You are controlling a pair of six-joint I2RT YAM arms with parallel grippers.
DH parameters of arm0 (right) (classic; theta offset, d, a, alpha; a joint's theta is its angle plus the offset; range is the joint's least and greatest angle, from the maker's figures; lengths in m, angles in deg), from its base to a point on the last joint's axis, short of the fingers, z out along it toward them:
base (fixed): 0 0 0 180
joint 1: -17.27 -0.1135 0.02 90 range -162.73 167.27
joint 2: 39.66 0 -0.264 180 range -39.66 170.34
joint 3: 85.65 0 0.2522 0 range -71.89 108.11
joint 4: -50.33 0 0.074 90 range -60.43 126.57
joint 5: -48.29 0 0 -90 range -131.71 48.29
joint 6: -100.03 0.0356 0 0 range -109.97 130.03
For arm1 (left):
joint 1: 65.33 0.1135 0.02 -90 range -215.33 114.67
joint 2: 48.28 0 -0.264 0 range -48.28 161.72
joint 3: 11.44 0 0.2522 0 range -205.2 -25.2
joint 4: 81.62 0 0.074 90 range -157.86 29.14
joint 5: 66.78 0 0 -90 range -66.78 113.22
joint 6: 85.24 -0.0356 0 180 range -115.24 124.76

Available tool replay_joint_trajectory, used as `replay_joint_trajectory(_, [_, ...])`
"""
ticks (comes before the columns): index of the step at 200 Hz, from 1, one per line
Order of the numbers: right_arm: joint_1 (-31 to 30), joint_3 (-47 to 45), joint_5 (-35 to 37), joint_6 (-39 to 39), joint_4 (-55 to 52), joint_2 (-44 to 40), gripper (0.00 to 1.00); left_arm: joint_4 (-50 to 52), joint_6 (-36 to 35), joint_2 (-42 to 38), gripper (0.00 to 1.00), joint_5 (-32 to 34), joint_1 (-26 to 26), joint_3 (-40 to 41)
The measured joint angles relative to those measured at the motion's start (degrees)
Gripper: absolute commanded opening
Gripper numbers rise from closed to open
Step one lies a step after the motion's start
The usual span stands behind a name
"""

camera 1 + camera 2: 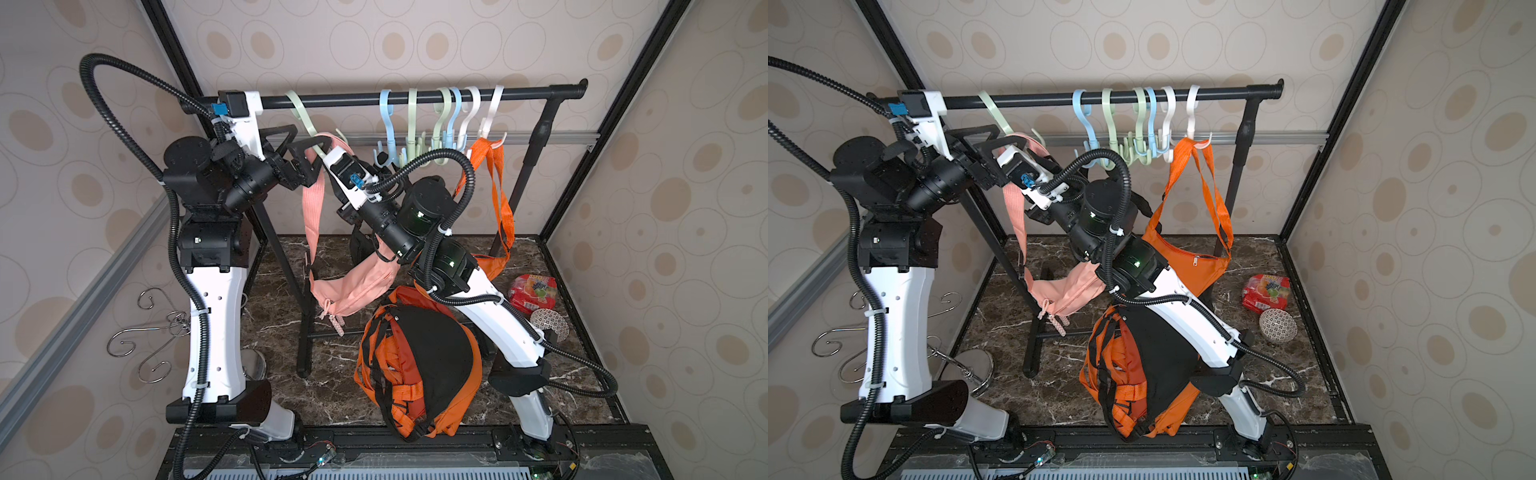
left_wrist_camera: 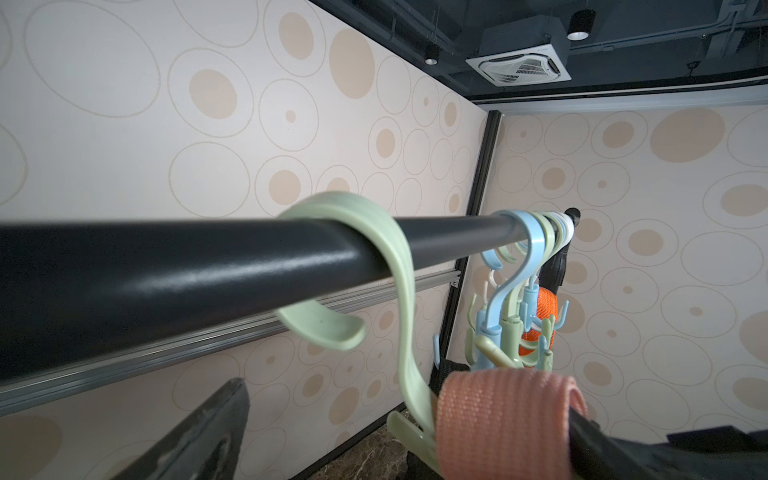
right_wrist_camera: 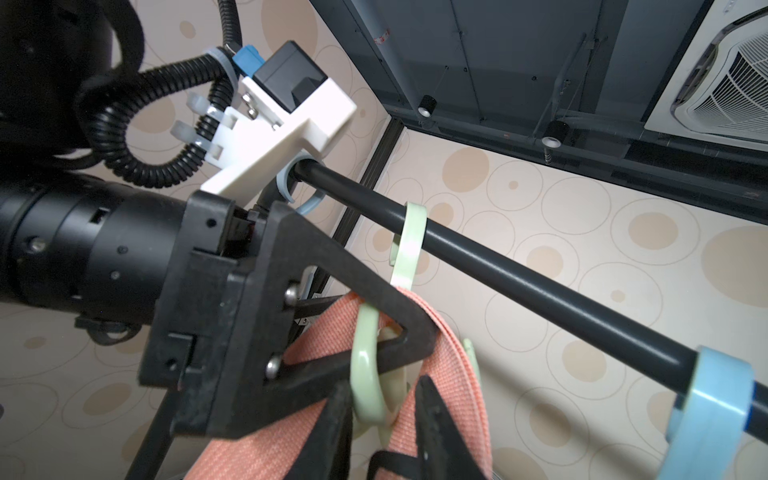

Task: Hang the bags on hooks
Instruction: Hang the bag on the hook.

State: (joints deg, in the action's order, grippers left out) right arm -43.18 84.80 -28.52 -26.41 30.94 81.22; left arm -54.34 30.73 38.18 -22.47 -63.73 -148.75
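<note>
A pink bag [image 1: 353, 286] [image 1: 1067, 291] hangs low by its pink strap [image 1: 311, 199] [image 2: 503, 419]. The strap loops over one finger of my left gripper [image 1: 299, 143] [image 2: 399, 440], which is open just under the black rail [image 1: 353, 99]. A pale green hook [image 1: 299, 110] [image 2: 399, 257] [image 3: 409, 232] hangs on the rail beside that finger, its lower end against the strap. My right gripper [image 3: 382, 424] is closed on the hook's lower loop, with the strap against one finger. Whether the strap rests on a prong I cannot tell.
Further along the rail hang several blue, green and white hooks [image 1: 440, 120]. An orange bag [image 1: 1196, 257] hangs from the white end hook. On the marble floor lie an orange and black backpack [image 1: 419, 361], a red packet [image 1: 532, 291] and a bowl [image 1: 548, 324]. A wire hook stand [image 1: 153, 332] is at the left.
</note>
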Motion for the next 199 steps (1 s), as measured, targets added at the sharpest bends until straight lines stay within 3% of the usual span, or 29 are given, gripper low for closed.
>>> replay_joint_trajectory(61, [0.8, 0.8, -1.2, 1.1, 0.7, 0.9, 0.37, -0.5, 0.2, 0.1, 1.0, 0.2, 0.3, 0.1])
replay_joint_trajectory(148, [1.2, 0.8, -2.3, 1.3, 1.4, 1.6, 0.35, -0.7, 0.1, 0.3, 1.0, 0.2, 0.3, 0.1])
replay_joint_trajectory(199, [1.2, 0.8, -3.1, 1.4, 2.6, 3.6, 0.43, -0.6, 0.1, 0.5, 1.0, 0.0, 0.6, 0.2])
